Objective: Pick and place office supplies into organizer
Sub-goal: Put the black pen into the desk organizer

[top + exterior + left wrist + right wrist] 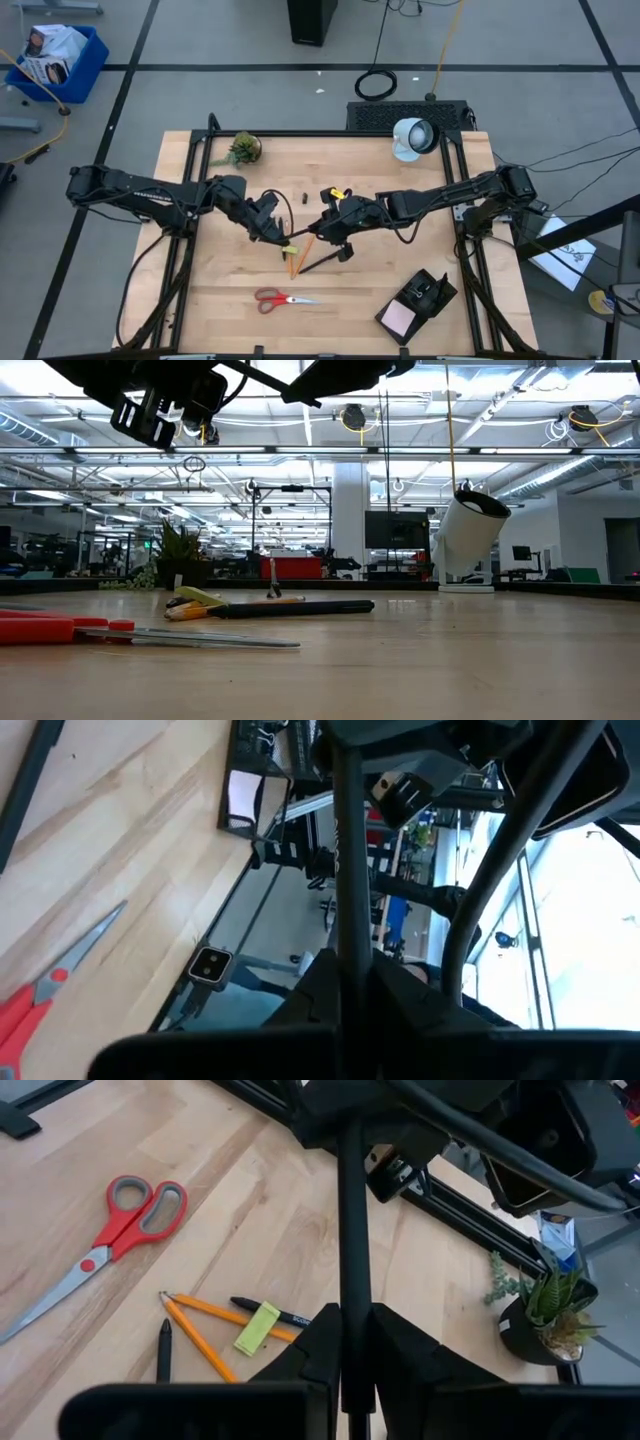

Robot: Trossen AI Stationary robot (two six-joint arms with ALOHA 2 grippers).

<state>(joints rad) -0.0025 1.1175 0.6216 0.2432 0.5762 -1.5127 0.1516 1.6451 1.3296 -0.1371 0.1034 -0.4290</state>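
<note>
Organizer (424, 300), a black tray with several compartments, sits turned at an angle near the desk's front right corner; one compartment holds the pink sticky-note pad (399, 319), while what the darker compartments hold cannot be made out. Scissors (281, 298) with red handles lie flat near the desk's front edge, left of the organizer and well apart from it. Two orange pencils (296, 256) and a black pen (272, 1313) lie in a loose cluster at the desk's middle, with a small yellow-green piece (257, 1328) resting across them; another black pen (318, 263) angles away just beside the cluster. A tiny black bit (302, 198) lies behind the cluster, toward the rear edge. Left claw (272, 229) hangs above the desk just left of the cluster; right claw (330, 229) hangs just right of it. In each wrist view a thin dark rod stands between that claw's narrowly parted fingers, but whether it is gripped cannot be told. A potted plant (242, 149) stands at the rear left, a white lamp (412, 138) at the rear right.
</note>
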